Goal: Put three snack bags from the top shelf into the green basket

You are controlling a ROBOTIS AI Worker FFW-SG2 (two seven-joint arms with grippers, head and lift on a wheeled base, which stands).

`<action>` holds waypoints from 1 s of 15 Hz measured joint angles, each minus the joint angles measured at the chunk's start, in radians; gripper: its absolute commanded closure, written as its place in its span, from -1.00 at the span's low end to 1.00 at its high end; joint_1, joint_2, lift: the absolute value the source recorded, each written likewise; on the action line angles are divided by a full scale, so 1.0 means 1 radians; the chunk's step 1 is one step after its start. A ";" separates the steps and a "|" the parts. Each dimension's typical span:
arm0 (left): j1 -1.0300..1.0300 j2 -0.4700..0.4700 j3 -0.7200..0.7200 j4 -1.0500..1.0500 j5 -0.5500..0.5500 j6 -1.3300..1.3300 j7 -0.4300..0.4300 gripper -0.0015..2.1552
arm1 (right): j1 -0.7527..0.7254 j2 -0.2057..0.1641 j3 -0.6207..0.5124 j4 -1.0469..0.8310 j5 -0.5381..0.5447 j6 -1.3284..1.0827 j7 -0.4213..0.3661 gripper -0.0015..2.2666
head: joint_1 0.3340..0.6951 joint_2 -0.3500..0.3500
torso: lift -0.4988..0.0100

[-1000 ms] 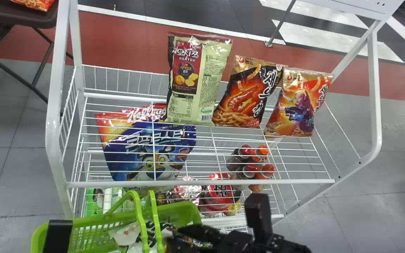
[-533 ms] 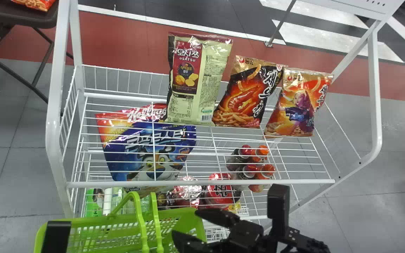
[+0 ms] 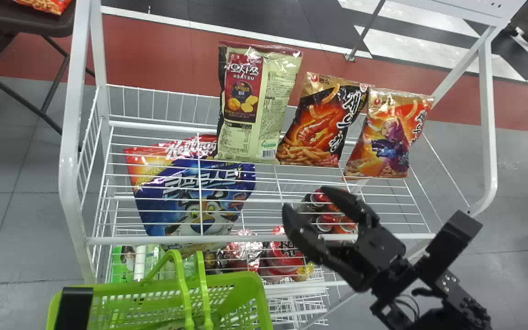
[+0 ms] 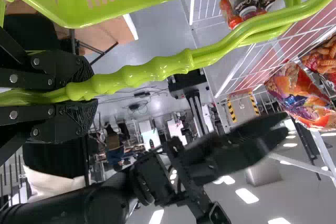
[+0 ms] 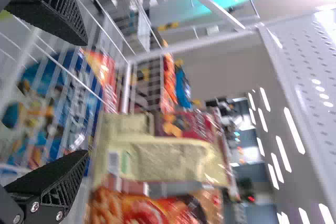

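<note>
Three snack bags stand side by side on the top wire shelf: a cream and maroon one (image 3: pixel 259 105), a black and orange one (image 3: pixel 321 121) and an orange one (image 3: pixel 388 135). The left arm's black part (image 3: pixel 75 308) shows over the green basket (image 3: pixel 245 300). In the left wrist view my left gripper (image 4: pixel 68 88) is closed around the basket's green handles (image 4: pixel 173 67). My right gripper (image 3: pixel 310 201) is open and empty over the shelf's front, below the bags. From the right wrist view, the cream bag (image 5: pixel 163 156) lies beyond the open right gripper (image 5: pixel 83 98).
The white shelf rail (image 3: pixel 154 239) runs between basket and bags. Through the wires show a blue cereal bag (image 3: pixel 190 197), red-capped bottles (image 3: pixel 323 222) and red packs (image 3: pixel 287 256) lower down. White posts (image 3: pixel 488 123) frame both sides. A dark chair (image 3: pixel 25 20) stands at the far left.
The right gripper has moved out of the basket, forward and rightward over the shelf's front rail. Its two fingers now stand clearly apart. The basket has shifted slightly right; the bags have stayed put.
</note>
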 measured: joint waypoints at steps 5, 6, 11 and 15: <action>0.002 0.000 -0.032 0.015 -0.024 -0.003 -0.002 0.99 | -0.293 -0.007 0.090 0.201 0.144 -0.012 -0.174 -0.93 | 1.00 -1.00 | 0.76; 0.000 0.000 -0.038 0.018 -0.027 -0.003 -0.002 0.99 | -0.334 -0.007 0.101 0.234 0.158 -0.008 -0.200 -0.93 | 1.00 -1.00 | 0.76; -0.008 0.000 -0.049 0.024 -0.037 -0.003 -0.002 0.99 | -0.460 -0.008 0.108 0.366 0.173 0.000 -0.260 -0.92 | 1.00 -1.00 | 0.76; -0.009 0.000 -0.052 0.027 -0.038 0.000 -0.002 0.99 | -0.484 -0.003 0.106 0.413 0.174 -0.043 -0.329 -0.92 | 1.00 -1.00 | 0.76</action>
